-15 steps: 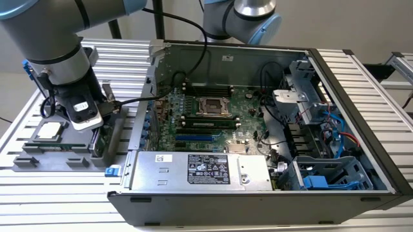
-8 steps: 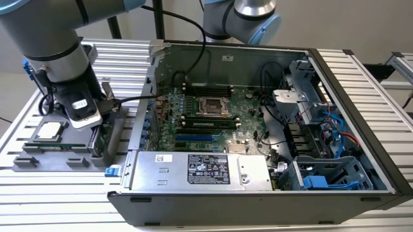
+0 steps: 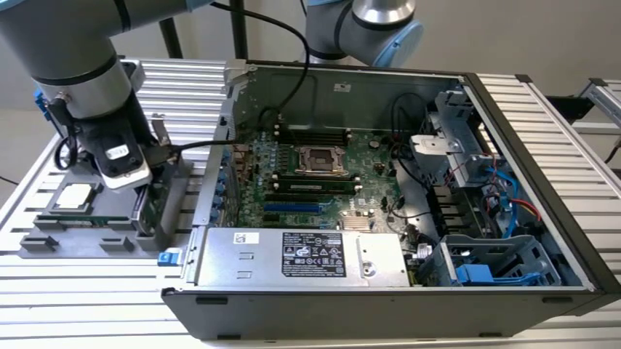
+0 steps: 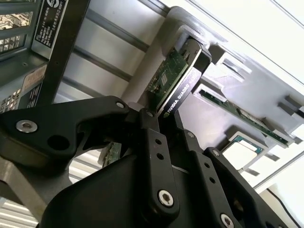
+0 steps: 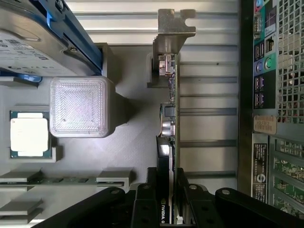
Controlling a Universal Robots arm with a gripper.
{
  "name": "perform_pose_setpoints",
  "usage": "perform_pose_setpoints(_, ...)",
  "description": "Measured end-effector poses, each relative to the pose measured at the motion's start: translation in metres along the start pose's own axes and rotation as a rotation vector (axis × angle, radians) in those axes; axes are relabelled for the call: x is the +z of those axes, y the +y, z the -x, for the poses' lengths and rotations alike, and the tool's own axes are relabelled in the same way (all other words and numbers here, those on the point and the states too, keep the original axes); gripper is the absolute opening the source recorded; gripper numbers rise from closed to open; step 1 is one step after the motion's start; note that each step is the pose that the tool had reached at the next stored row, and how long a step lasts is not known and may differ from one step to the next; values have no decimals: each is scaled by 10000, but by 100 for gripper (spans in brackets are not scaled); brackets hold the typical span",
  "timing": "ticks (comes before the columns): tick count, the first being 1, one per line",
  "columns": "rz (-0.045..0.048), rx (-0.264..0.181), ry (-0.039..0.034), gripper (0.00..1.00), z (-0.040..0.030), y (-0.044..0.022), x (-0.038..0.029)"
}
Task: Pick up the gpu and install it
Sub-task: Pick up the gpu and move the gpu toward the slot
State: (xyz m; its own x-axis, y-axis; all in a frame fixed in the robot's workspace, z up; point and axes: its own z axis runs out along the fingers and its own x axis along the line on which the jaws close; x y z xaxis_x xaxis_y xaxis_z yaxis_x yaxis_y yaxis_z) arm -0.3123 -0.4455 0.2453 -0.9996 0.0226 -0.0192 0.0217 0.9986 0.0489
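In the exterior view, at nine o'clock of the open black computer case (image 3: 388, 313), the black gripper (image 3: 147, 207) straddles the upright green circuit-board gpu (image 5: 167, 123); clamped or not, I cannot tell.

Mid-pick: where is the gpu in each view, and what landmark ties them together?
Exterior view: the gpu stands on edge in the grey fixture beside the case, under the gripper.
Second wrist view: the gpu edge-on, running out from the gripper.
First wrist view: the gpu edge-on, between the processor and the case.
Shared landmark: the processor, in all three.
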Motion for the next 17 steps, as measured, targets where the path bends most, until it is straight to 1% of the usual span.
perform_pose_setpoints(17, 0, 0, -1, 0, 2, 6, -118)
